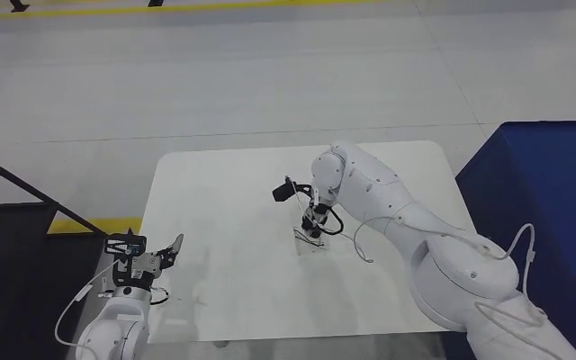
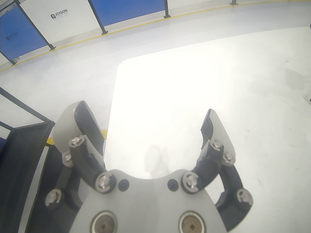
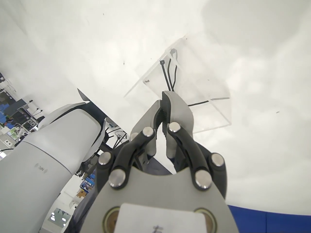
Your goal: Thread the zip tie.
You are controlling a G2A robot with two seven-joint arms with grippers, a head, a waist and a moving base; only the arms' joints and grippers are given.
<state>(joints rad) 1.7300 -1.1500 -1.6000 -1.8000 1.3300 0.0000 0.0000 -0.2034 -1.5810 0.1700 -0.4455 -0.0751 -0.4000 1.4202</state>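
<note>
Near the middle of the white table [image 1: 225,288], the top view shows a small clear acrylic stand [image 1: 307,238] with the right gripper [image 1: 313,227] pointing down at it. The left gripper [image 1: 169,250] hangs over the table's left edge, well apart from the stand, its fingers spread. From the left wrist, the left gripper [image 2: 148,124] stands wide apart with nothing between its ribbed pads [image 2: 88,127] and bare tabletop [image 2: 194,78] beneath it. From the right wrist comes what the top view is too small to tell. A black zip tie [image 3: 165,73] lies against the tilted plate of the clear acrylic stand [image 3: 206,78], its head by the plate's far edge. Two thin strands run from there to the right gripper [image 3: 166,96], whose fingers are nearly shut above the zip tie but not holding it. Another thin black strip [image 3: 209,100] lies along the stand beside the fingers; whether it belongs to the same tie cannot be told.
</note>
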